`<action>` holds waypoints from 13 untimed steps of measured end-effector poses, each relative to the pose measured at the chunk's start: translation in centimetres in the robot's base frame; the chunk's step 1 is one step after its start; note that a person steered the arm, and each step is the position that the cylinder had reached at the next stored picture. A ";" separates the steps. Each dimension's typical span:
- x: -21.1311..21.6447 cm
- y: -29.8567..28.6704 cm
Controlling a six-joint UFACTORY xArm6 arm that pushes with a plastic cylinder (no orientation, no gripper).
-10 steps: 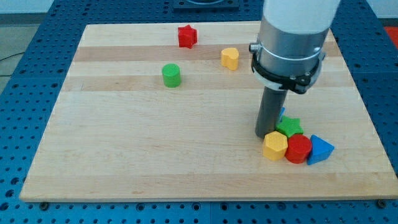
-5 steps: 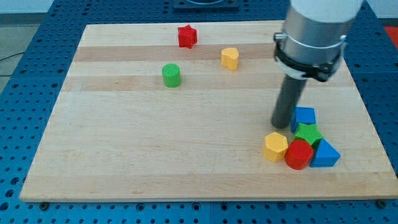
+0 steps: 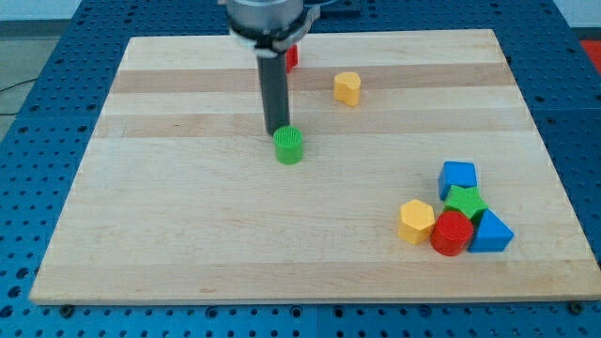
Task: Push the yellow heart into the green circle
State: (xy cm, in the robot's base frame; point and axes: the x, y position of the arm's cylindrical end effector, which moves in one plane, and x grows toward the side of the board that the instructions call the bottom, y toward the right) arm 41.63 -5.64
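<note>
- The yellow heart [image 3: 347, 87] sits in the upper part of the board [image 3: 188, 235], a little to the view's right of centre, standing free with bare wood all round it.
- It is a small, squat block with a rounded, lobed top and a flat face turned toward the view's bottom; which way its point faces I cannot make out for certain.
- The green circle [image 3: 289, 145] lies down and to the view's left of the heart, near but clearly apart — so the push has to run from the heart's upper right toward the lower left.
- My tip [image 3: 278, 132] is on the wrong side for that: it stands against the circle's upper-left edge, touching it or very nearly so, with the heart off to the view's right and a little higher.
- I judge the next move calls for swinging round behind the heart, to its upper-right side, without nudging the circle further away.
- There is no gripper here to be open or closed — only the dark rod, standing upright with nothing held.
- A red block [image 3: 291, 56] peeks out from behind the rod near the view's top; its shape is mostly hidden.
- Well away at the lower right a cluster sits packed together: a blue cube [image 3: 458, 176], a green block [image 3: 464, 202], a yellow hexagon-like block [image 3: 416, 222], a red cylinder [image 3: 452, 233] and a blue triangle [image 3: 491, 233].
</note>
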 end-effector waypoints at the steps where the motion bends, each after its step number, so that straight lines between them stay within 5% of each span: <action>1: -0.5 -2.9; 4: 5.8 13.3; 5: 1.6 11.2; 6: -7.0 12.1; 7: -13.0 18.0; 8: -18.1 14.3; 11: -8.5 11.1; 13: 3.4 14.5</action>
State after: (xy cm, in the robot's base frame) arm 45.06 8.86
